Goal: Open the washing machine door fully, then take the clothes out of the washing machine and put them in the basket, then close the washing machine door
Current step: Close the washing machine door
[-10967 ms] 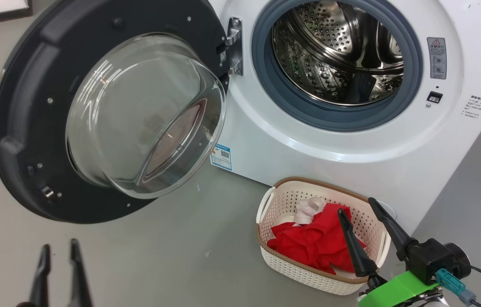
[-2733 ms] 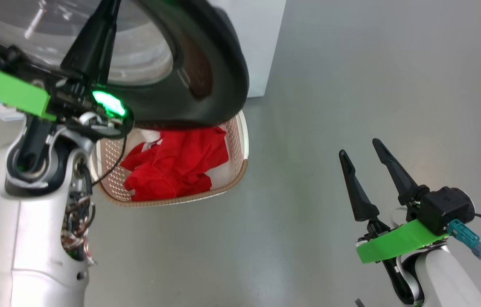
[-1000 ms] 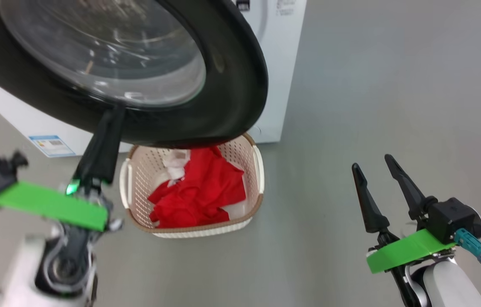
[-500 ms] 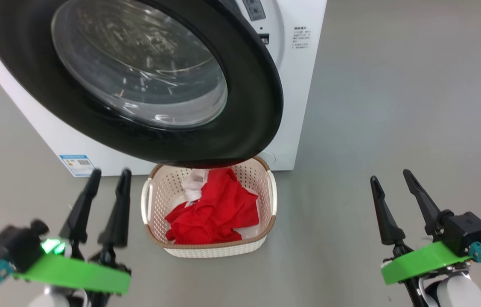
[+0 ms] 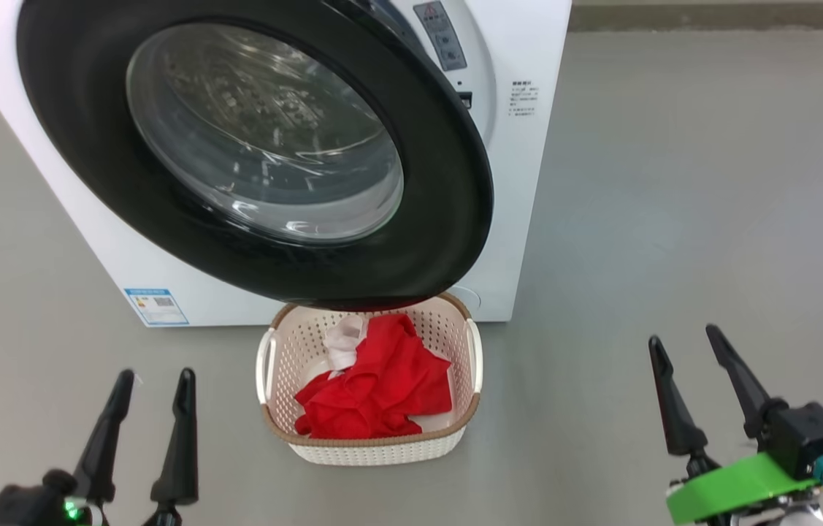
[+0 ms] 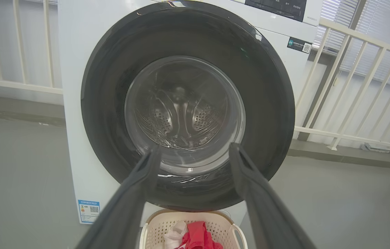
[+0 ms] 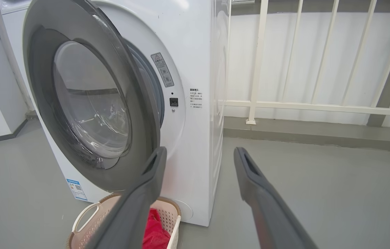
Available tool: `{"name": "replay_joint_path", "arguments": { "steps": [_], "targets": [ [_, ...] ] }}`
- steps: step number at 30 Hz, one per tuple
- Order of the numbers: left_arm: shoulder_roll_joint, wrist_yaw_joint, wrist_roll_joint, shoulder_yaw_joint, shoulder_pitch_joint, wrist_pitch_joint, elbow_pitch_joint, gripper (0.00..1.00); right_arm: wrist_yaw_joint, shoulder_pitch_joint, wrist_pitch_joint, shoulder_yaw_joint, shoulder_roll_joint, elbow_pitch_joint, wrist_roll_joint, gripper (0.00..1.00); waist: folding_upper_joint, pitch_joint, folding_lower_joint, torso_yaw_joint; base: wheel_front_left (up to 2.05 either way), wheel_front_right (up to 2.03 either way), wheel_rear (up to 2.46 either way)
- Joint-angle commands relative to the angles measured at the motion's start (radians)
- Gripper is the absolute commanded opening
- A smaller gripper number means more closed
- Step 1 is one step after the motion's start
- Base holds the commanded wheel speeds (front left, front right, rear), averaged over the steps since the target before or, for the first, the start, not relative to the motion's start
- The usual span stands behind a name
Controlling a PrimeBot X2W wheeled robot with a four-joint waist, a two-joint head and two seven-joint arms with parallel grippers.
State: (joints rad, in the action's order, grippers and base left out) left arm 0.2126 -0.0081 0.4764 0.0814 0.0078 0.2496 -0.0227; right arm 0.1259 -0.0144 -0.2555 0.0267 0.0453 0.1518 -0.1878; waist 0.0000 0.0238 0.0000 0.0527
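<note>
The washing machine door (image 5: 258, 153), black-rimmed with a glass bowl, stands slightly ajar against the white washing machine (image 5: 521, 51); the right wrist view shows a gap at the door's (image 7: 91, 100) free edge. Below it sits the cream basket (image 5: 371, 446) holding the red clothes (image 5: 382, 387) and a white cloth piece (image 5: 345, 340). My left gripper (image 5: 156, 375) is open and empty, left of the basket and clear of the door (image 6: 188, 103). My right gripper (image 5: 683, 337) is open and empty over bare floor to the right.
Grey floor (image 5: 674, 183) surrounds the machine. A blue label (image 5: 155, 305) marks its lower left front. A white railing (image 7: 319, 107) runs behind and to the right of the machine. The basket (image 6: 153, 224) lies under the door's lower rim.
The door swung from wide open to nearly shut, pushed by my left gripper. That gripper has since drawn back. The head camera has turned and pulled back.
</note>
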Motion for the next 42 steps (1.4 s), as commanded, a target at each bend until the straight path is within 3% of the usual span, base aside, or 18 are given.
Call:
{"name": "replay_joint_path", "arguments": {
  "steps": [1, 7, 12, 23, 24, 25, 26, 27, 28, 35, 42],
  "targets": [
    [0.0, -0.001, -0.031, -0.05, -0.001, 0.012, -0.03, 1.0, 0.005, 0.008, -0.006, -0.018, 0.005, -0.036, 0.015, 1.0, 0.0, -0.016, 0.0, 0.008, 0.0, 0.0, 0.0],
    [-0.042, -0.016, -0.094, -0.094, 0.059, 0.012, -0.019, 1.0, 0.005, 0.057, -0.006, -0.009, 0.005, -0.068, 0.026, 1.0, 0.0, -0.027, 0.0, 0.01, 0.0, 0.0, 0.0],
    [-0.074, -0.054, -0.108, -0.12, 0.069, 0.012, -0.008, 1.0, 0.005, 0.059, -0.006, -0.016, 0.005, -0.081, 0.021, 1.0, 0.0, -0.027, 0.0, 0.007, 0.0, 0.0, 0.0],
    [-0.109, -0.093, -0.143, -0.143, 0.056, 0.012, 0.001, 1.0, 0.005, 0.054, -0.006, -0.019, 0.005, -0.08, 0.023, 1.0, 0.0, -0.03, 0.0, 0.016, 0.0, 0.0, 0.0],
    [-0.111, -0.095, -0.146, -0.143, 0.055, 0.012, 0.001, 1.0, 0.005, 0.053, -0.006, -0.018, 0.005, -0.078, 0.025, 0.96, 0.0, -0.03, 0.0, 0.017, 0.0, 0.0, 0.0],
    [-0.112, -0.097, -0.148, -0.143, 0.055, 0.012, 0.001, 1.0, 0.005, 0.051, -0.006, -0.018, 0.005, -0.076, 0.027, 0.51, 0.0, -0.029, 0.0, 0.019, 0.0, 0.0, 0.0],
    [-0.113, -0.1, -0.149, -0.143, 0.054, 0.012, 0.001, 1.0, 0.005, 0.048, -0.006, -0.019, 0.005, -0.073, 0.028, 0.38, 0.0, -0.028, 0.0, 0.02, 0.0, 0.0, 0.0],
    [-0.114, -0.101, -0.151, -0.143, 0.053, 0.012, -0.001, 1.0, 0.005, 0.043, -0.006, -0.023, 0.005, -0.07, 0.027, 0.09, 0.0, -0.026, 0.0, 0.022, 0.0, 0.0, 0.0],
    [-0.115, -0.103, -0.152, -0.143, 0.052, 0.012, -0.002, 1.0, 0.005, 0.037, -0.006, -0.026, 0.005, -0.067, 0.026, 0.0, 0.0, -0.024, 0.0, 0.023, 0.0, 0.0, 0.0],
    [-0.121, -0.112, -0.147, -0.122, 0.034, 0.012, -0.016, 1.0, 0.005, -0.04, -0.006, -0.052, 0.005, -0.05, 0.052, 0.0, 0.0, 0.018, 0.0, 0.037, 0.0, 0.0, 0.0],
    [-0.127, -0.117, -0.117, -0.098, 0.006, 0.012, -0.012, 1.0, 0.005, -0.174, -0.006, -0.112, 0.005, 0.059, 0.054, 0.0, 0.0, 0.048, 0.0, 0.06, 0.0, 0.0, 0.0]
  ]
}}
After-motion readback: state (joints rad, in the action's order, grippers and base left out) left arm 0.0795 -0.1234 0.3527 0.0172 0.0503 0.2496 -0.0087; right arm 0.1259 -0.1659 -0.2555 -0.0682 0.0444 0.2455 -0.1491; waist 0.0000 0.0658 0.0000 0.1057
